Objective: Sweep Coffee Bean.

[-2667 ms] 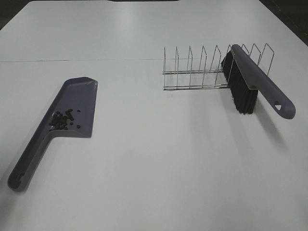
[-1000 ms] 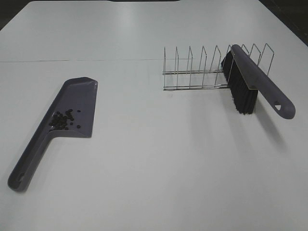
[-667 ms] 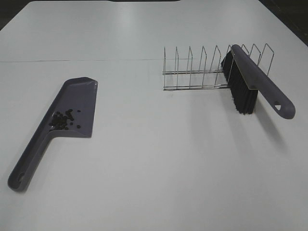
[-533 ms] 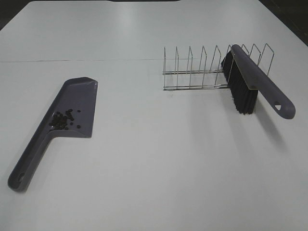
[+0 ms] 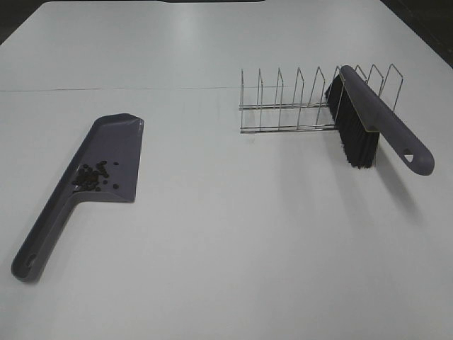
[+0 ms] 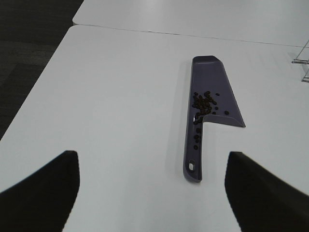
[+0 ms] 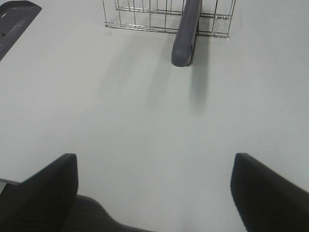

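The coffee beans [image 5: 90, 177] lie in a small dark cluster inside a purple dustpan [image 5: 117, 142] that rests flat on the left of the white table. In the left wrist view the beans [image 6: 203, 101] sit near the pan's handle end, on the dustpan [image 6: 212, 77]. A purple brush [image 5: 386, 124] with black bristles leans in a wire rack [image 5: 283, 106] at the right. My left gripper [image 6: 152, 157] is open and empty, well short of the dustpan handle. My right gripper [image 7: 154, 157] is open and empty, short of the brush handle [image 7: 186, 34]. Neither gripper shows in the exterior view.
The wire rack [image 7: 145, 14] stands on the white table [image 5: 233, 234] behind the brush handle. The table's left edge and dark floor [image 6: 24, 43] show in the left wrist view. A seam [image 5: 113, 89] runs across the table top.
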Robot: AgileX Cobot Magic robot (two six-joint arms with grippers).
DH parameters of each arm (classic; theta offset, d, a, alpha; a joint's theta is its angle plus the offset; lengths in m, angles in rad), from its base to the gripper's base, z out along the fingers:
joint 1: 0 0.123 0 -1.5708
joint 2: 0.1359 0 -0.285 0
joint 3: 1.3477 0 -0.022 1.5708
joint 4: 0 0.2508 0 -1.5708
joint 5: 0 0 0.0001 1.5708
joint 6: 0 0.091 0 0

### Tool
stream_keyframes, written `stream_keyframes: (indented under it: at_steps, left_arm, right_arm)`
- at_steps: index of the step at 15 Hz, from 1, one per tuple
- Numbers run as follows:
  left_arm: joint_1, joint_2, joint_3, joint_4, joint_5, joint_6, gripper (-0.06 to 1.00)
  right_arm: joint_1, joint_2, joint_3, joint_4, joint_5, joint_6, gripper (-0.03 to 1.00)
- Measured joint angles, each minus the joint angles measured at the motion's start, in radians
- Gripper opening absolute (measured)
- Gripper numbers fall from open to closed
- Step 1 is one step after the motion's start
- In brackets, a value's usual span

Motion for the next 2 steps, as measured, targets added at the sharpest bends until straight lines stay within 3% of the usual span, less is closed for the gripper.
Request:
stream_keyframes:
  at_steps: [2]
  left_arm:
    - [0.0,0.0,0.0,0.0,0.0,0.002,0.76]
  right_arm:
    - [0.0,0.0,0.0,0.0,0.0,0.0,0.76]
